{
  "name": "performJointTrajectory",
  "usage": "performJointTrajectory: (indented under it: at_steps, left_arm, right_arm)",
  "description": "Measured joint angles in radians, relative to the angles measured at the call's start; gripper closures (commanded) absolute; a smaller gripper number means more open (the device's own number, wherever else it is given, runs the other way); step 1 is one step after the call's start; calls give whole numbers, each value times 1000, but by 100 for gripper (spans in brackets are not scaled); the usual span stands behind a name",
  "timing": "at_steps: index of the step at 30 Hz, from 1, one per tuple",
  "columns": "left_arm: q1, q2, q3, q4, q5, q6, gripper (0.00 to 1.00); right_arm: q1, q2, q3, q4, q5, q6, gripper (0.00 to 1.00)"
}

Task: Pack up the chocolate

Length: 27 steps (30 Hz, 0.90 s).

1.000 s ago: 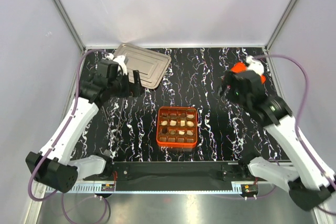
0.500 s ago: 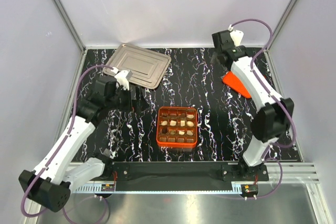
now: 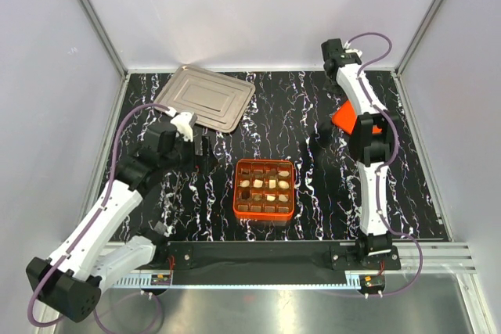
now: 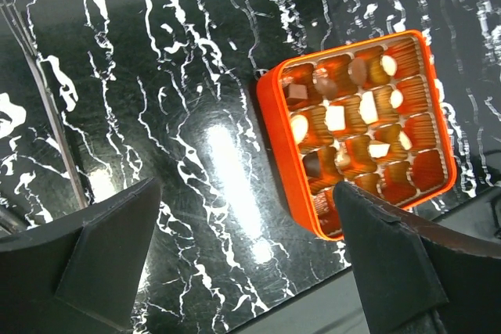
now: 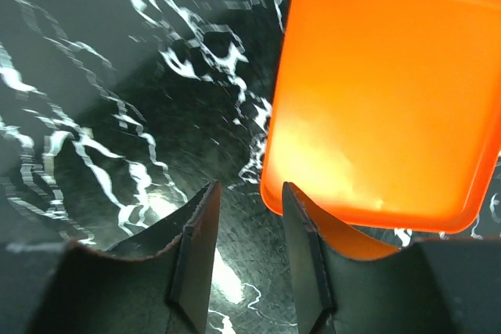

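A black, white-veined surface (image 3: 313, 107) is enclosed by pale walls (image 3: 258, 5). The chocolate (image 4: 335, 117) is seen in an orange box (image 3: 264, 215) at centre frame. Left jaws are spread wide; right jaws are held narrowly apart beside an orange lid (image 5: 391, 91).

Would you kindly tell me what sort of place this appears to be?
Probably a lab robot test cell: plain white panels in a metal frame enclose a black marbled table, and a left arm and right arm are bolted at its near edge.
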Motion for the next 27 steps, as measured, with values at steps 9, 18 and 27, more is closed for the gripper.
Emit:
performJointTrajectory:
  at_steps: [9,18,27]
  left_arm:
    - [-13,32,0,-1,1,8,1]
    - [-32,31,0,-1,1,18,1]
    - [-41,31,0,-1,0,23,1]
  right_arm:
    - [-43,9,-106,8,-42,85,58]
    - [-58,8,-263,156,-95,93,58]
    - [-58,8,-288,224,-120,90,59]
